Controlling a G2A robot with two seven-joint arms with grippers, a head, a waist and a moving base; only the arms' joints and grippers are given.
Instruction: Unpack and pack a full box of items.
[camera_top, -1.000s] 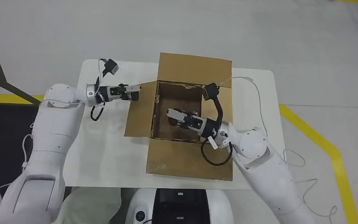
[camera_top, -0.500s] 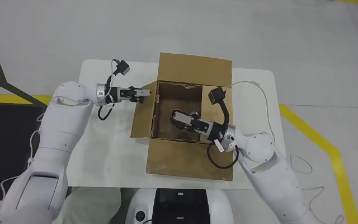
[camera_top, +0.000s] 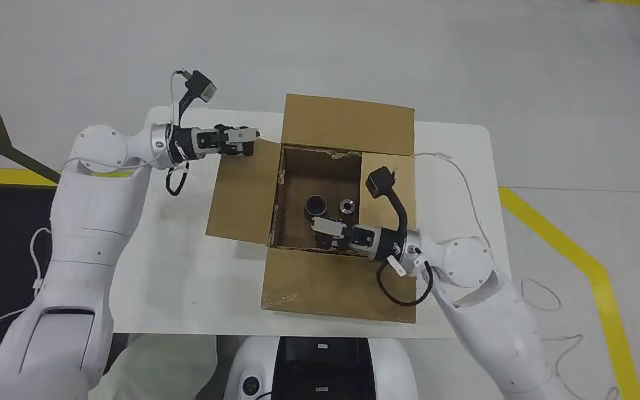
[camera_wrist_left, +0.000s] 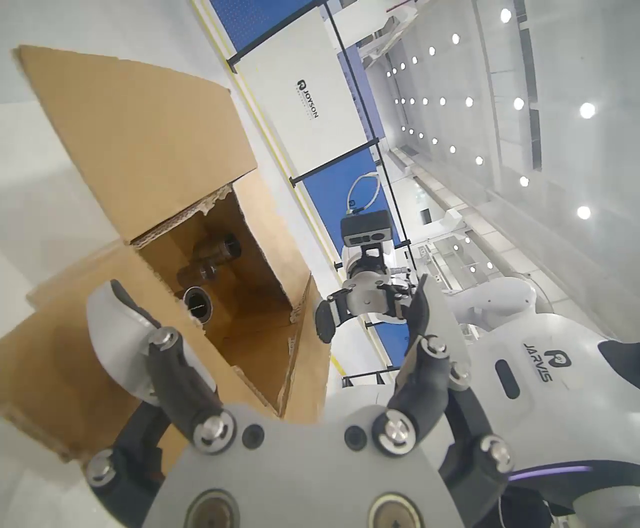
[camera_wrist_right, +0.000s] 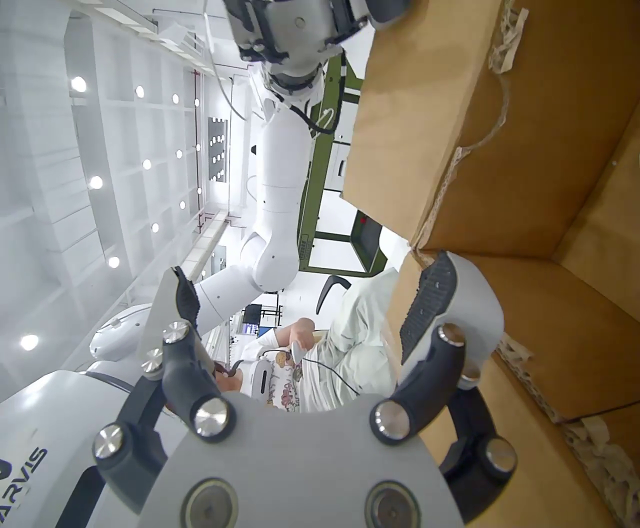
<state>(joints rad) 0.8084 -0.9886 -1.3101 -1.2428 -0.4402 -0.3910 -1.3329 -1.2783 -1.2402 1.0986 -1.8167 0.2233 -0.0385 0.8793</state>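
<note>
I have the box (camera_top: 338, 292) standing open in the middle of the white table (camera_top: 175, 270), with its flaps folded outward. On its floor, around the middle, lie the dark cylinders (camera_top: 316, 207). From the top I count two. The left wrist view hints at a third in the shadow behind them, so I cannot settle the number or say what they are.

The right claw (camera_top: 322, 230) is inside the box's outline, just on the near side of the cylinders. Its jaws are spread and nothing sits between them. It hangs well above the box floor, and no fingertip touches the nearest cylinder. The arm behind it covers the near strip of the box floor, so anything lying there is hidden from me. Its own wrist view looks along a cardboard inner wall and a torn corner seam.

The left claw (camera_top: 248, 135) is outside the box, at the far corner of the left flap (camera_top: 240, 195). It is spread wide too and holds nothing. In the left wrist view one finger (camera_wrist_left: 125, 320) overlaps that flap, but I cannot tell whether it presses on the cardboard or merely sits in front of it.
</note>
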